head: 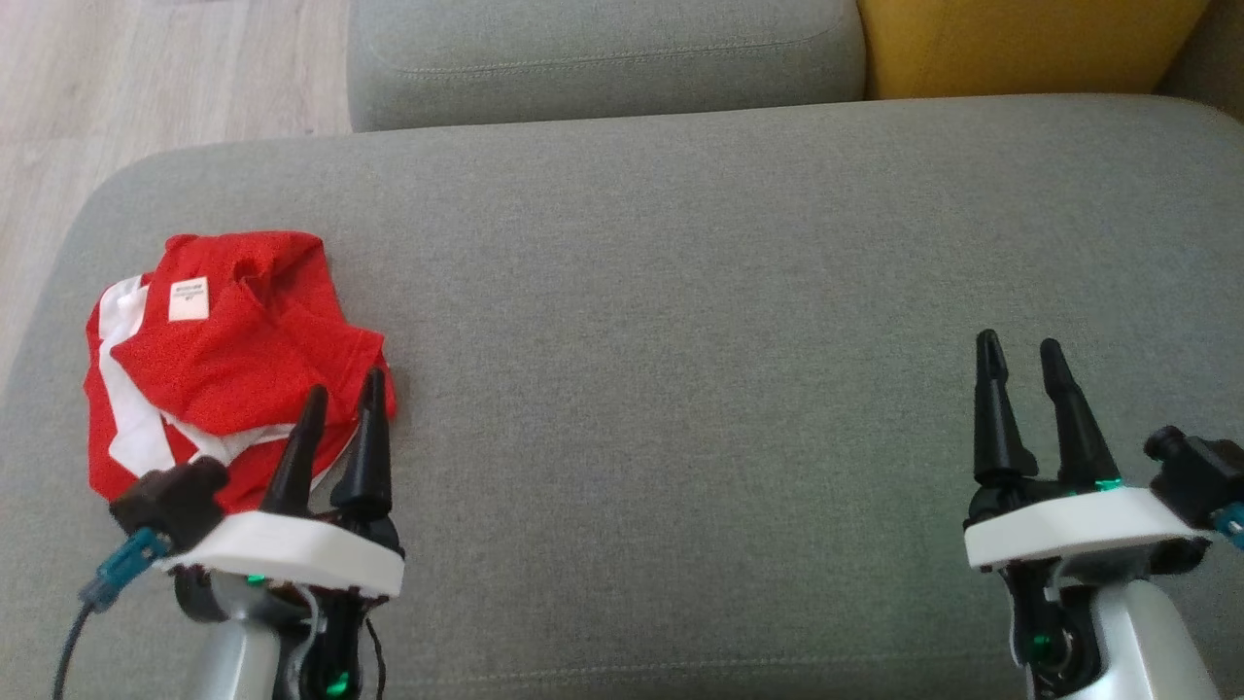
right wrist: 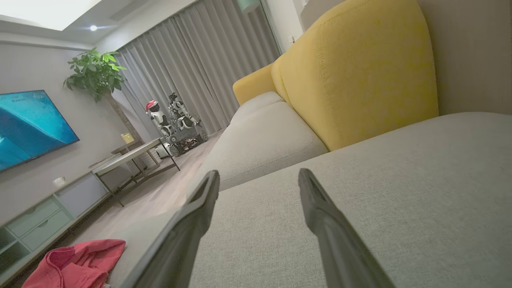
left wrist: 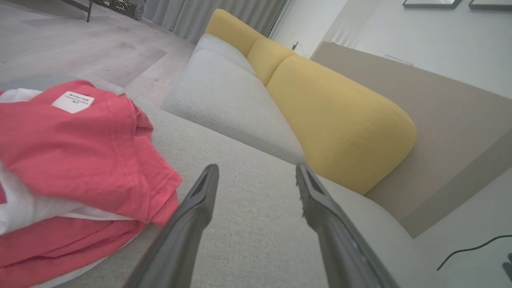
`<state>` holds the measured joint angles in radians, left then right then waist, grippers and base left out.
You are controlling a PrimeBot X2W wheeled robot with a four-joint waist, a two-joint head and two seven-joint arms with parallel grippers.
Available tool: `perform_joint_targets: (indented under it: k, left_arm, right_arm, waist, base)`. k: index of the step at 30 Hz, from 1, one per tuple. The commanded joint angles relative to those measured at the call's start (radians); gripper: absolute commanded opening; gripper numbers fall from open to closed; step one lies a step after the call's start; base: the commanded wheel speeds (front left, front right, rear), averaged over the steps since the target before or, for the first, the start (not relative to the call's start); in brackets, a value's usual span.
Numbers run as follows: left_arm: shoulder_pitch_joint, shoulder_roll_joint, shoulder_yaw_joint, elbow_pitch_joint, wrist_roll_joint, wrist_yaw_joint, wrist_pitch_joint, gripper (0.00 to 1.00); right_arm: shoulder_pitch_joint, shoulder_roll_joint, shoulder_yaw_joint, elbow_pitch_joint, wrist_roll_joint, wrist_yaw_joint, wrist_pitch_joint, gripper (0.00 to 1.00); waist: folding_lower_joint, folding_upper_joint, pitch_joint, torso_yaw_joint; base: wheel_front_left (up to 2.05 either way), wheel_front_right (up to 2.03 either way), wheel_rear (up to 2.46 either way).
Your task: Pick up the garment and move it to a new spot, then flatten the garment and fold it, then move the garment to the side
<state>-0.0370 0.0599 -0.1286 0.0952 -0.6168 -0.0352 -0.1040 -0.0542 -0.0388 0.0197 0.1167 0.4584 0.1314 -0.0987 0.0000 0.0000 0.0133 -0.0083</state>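
Note:
A crumpled red garment (head: pixel 228 355) with white stripes and a white label lies at the left end of the grey sofa cushion (head: pixel 680 321). My left gripper (head: pixel 342 384) is open, its fingertips at the garment's near right edge, holding nothing. In the left wrist view the garment (left wrist: pixel 76 160) bunches to the left of the open left gripper (left wrist: pixel 258 170). My right gripper (head: pixel 1020 352) stands open over bare cushion at the lower right. The right wrist view has the open right gripper (right wrist: pixel 259 178) and the garment (right wrist: pixel 76 264) far off at the lower left.
A second grey cushion (head: pixel 603 58) and a yellow back cushion (head: pixel 1020 44) lie beyond. Wooden floor (head: pixel 146 78) borders the sofa at the left. A table (right wrist: pixel 128 160), a TV cabinet (right wrist: pixel 52 208) and another wheeled robot (right wrist: pixel 176 124) stand across the room.

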Motion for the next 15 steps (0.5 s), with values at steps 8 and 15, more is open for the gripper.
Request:
perform_joint_targets:
  k: [8, 15]
  left_arm:
    - [-0.061, 0.055, -0.045, -0.019, 0.129, 0.069, -0.033, 1.00]
    - [-0.071, 0.085, -0.102, -0.015, 0.208, 0.116, -0.053, 1.00]
  right_arm:
    - [-0.056, -0.009, 0.023, -0.037, -0.138, 0.000, -0.037, 1.00]
    - [-0.060, -0.009, 0.034, -0.048, -0.246, -0.001, -0.057, 1.00]
  waist:
    - [0.0000, 0.0000, -0.003, -0.001]
    - [0.0000, 0.0000, -0.003, -0.001]
  base:
    - [0.00, 0.00, 0.00]
    - [0.00, 0.00, 0.00]
